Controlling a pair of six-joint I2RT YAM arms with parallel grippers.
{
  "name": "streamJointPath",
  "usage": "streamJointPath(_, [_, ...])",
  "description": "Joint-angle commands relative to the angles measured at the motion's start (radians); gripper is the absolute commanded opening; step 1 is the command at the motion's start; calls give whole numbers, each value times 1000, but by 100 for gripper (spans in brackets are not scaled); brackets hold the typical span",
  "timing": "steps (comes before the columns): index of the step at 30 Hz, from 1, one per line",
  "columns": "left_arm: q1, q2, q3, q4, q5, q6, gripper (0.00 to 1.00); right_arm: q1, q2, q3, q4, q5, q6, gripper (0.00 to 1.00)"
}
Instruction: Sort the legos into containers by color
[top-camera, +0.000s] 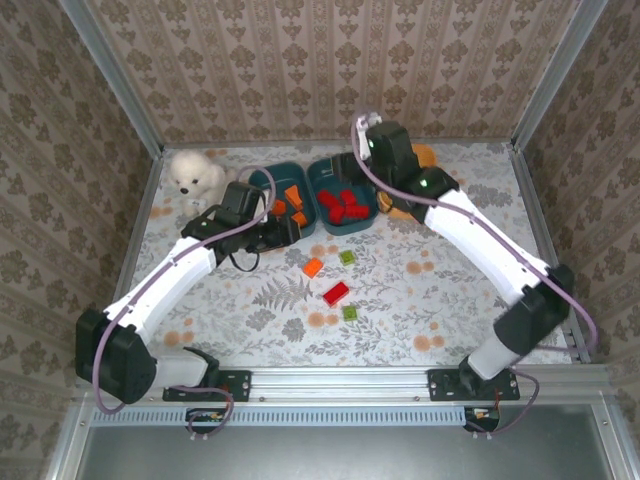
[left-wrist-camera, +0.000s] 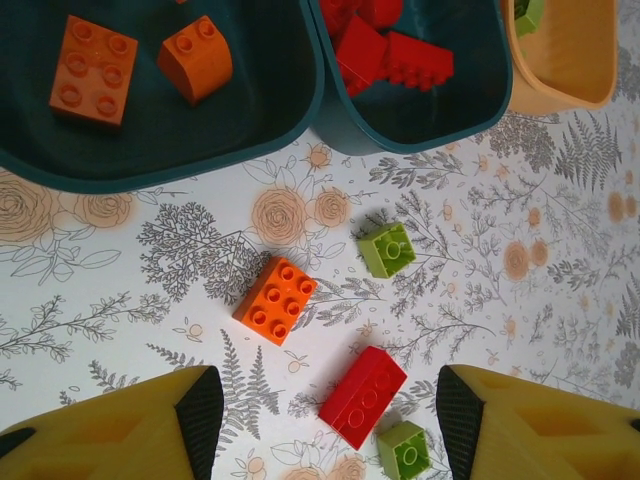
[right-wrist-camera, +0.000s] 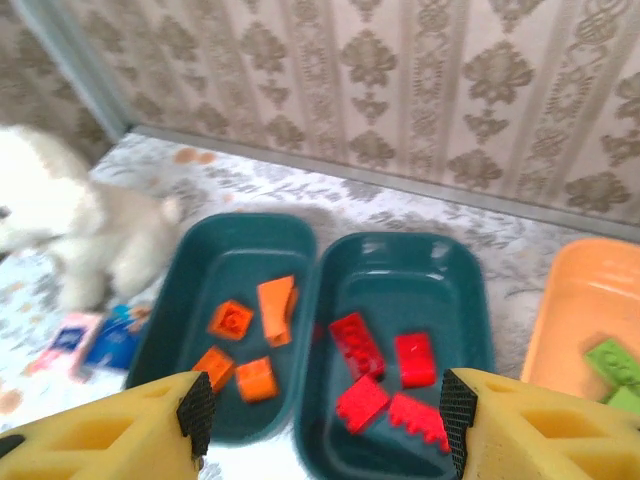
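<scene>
Orange bricks (right-wrist-camera: 275, 305) are held in the left teal tray (right-wrist-camera: 240, 255), red bricks (right-wrist-camera: 355, 345) in the right teal tray (right-wrist-camera: 410, 275), and green bricks (right-wrist-camera: 615, 362) in the orange tray (right-wrist-camera: 570, 300). 4 loose legos (left-wrist-camera: 275, 299) are scattered on the tabletop (left-wrist-camera: 120, 290) under the open left hand (left-wrist-camera: 325, 410). The right hand (right-wrist-camera: 325, 415) is held open above the trays.

I see the floral surface (top-camera: 440, 290) carrying two teal trays (left-wrist-camera: 150, 165), an orange tray (left-wrist-camera: 560, 92), a plush dog (top-camera: 195, 175), plus a loose orange brick (left-wrist-camera: 275, 299), red brick (left-wrist-camera: 362, 397) and two green bricks (left-wrist-camera: 387, 249).
</scene>
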Motion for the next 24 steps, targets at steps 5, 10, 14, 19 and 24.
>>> streamJointPath(5, [-44, 11, 19, -61, -58, 123, 62, 60, -292, -330, -20, -129, 38, 65])
streamJointPath(10, [-117, 148, 73, -106, -132, 252, 63, 74, -476, -531, -56, -192, 91, 67])
streamJointPath(14, [-159, 282, 123, -111, -166, 312, 64, 73, -543, -605, -109, -264, 129, 68])
streamJointPath(19, [-200, 434, 192, -128, -225, 368, 66, 73, -602, -639, -131, -308, 156, 71])
streamJointPath(24, [-227, 547, 272, -171, -284, 429, 67, 72, -640, -667, -132, -379, 185, 77])
